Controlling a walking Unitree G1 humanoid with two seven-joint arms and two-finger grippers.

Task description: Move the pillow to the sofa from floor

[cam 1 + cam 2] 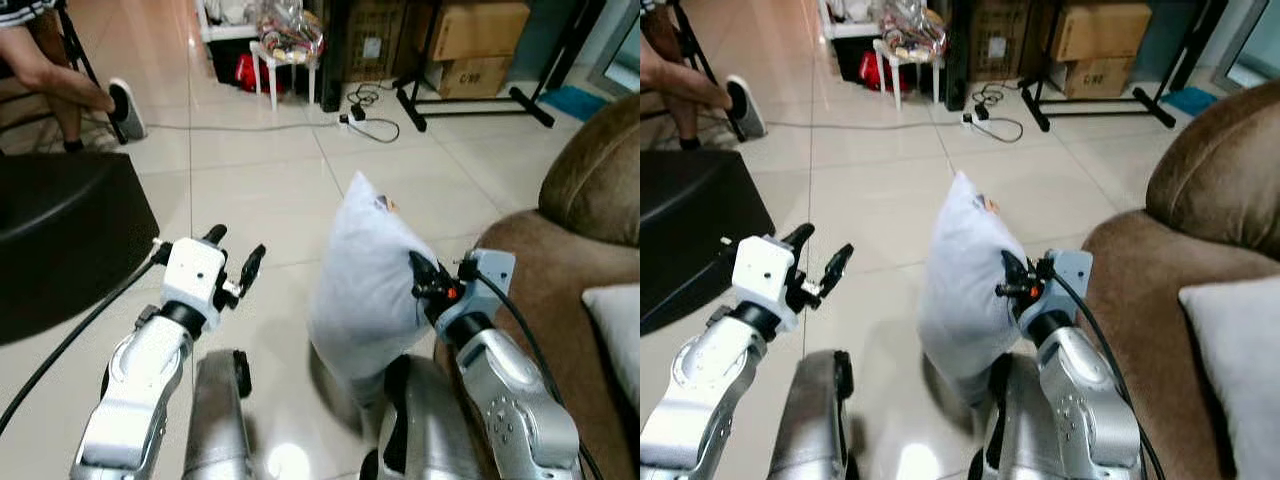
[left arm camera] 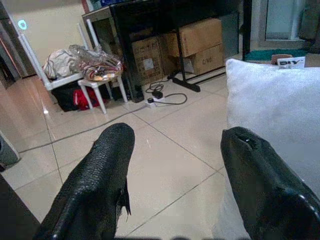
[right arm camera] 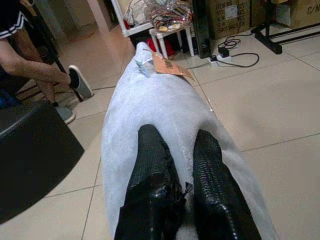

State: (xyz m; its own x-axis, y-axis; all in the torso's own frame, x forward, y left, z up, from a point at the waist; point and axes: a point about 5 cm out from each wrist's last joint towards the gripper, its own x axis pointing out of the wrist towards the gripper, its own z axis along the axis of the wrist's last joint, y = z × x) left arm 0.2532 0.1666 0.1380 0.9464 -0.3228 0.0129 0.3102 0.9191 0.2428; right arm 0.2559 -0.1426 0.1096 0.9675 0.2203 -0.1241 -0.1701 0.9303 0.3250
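A light grey pillow [image 1: 365, 275] hangs upright above the tiled floor, held by its right edge. My right gripper [image 1: 424, 277] is shut on the pillow [image 3: 165, 107], its black fingers [image 3: 155, 150] pinching the fabric. An orange tag [image 3: 169, 65] shows near the pillow's top corner. My left gripper [image 1: 232, 252] is open to the left of the pillow [image 2: 272, 110], a short gap away, with nothing between its fingers [image 2: 112, 150]. The brown sofa [image 1: 560, 300] stands at the right, close to my right arm.
Another light cushion [image 1: 1240, 350] lies on the sofa seat. A black seat [image 1: 60, 230] stands at my left. A seated person's leg and shoe [image 1: 125, 108] are at the far left. A white stool [image 1: 285, 65], cardboard boxes [image 1: 475, 45], a power strip with cable [image 1: 365, 118] and a black stand stand at the back.
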